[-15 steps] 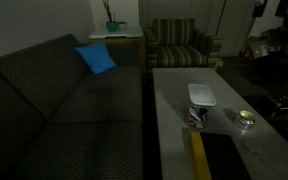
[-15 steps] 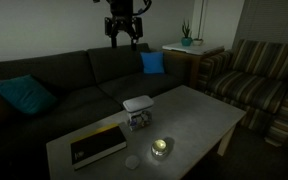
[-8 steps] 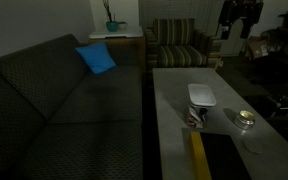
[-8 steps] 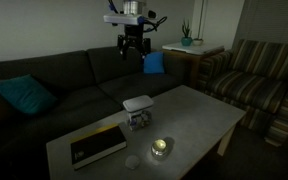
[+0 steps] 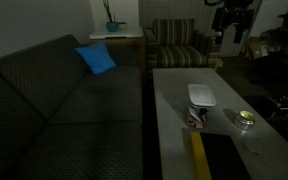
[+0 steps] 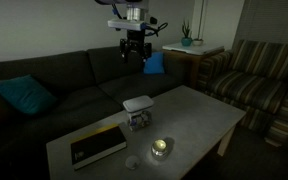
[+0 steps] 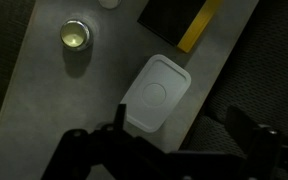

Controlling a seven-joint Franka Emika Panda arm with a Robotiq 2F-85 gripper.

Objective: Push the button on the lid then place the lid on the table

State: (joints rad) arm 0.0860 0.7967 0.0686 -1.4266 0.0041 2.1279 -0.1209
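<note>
At the bottom edge of the wrist view, the gripper (image 7: 174,128) is spread wide, with nothing between its fingers (image 7: 79,155). It hangs high in the air, well apart from every item, as both exterior views confirm.

Below the gripper lies the lid (image 7: 156,92), flat and white, with a round mark at its centre. The lid is seated on the patterned container (image 6: 137,120), which stands on the table (image 7: 54,110) close to the yellow stripe (image 7: 199,25) and the dark panel (image 7: 169,12). A small round tin (image 7: 74,35) stands nearby, apart from the container. Beyond the table runs the sofa (image 6: 74,75).

Progress assessment: no step appears complete. The lid is on the container and nothing touches it. Remaining steps:
1. Descend over the lid.
2. Press the button.
3. Lift the lid off.
4. Set it on a bare part of the table.
</note>
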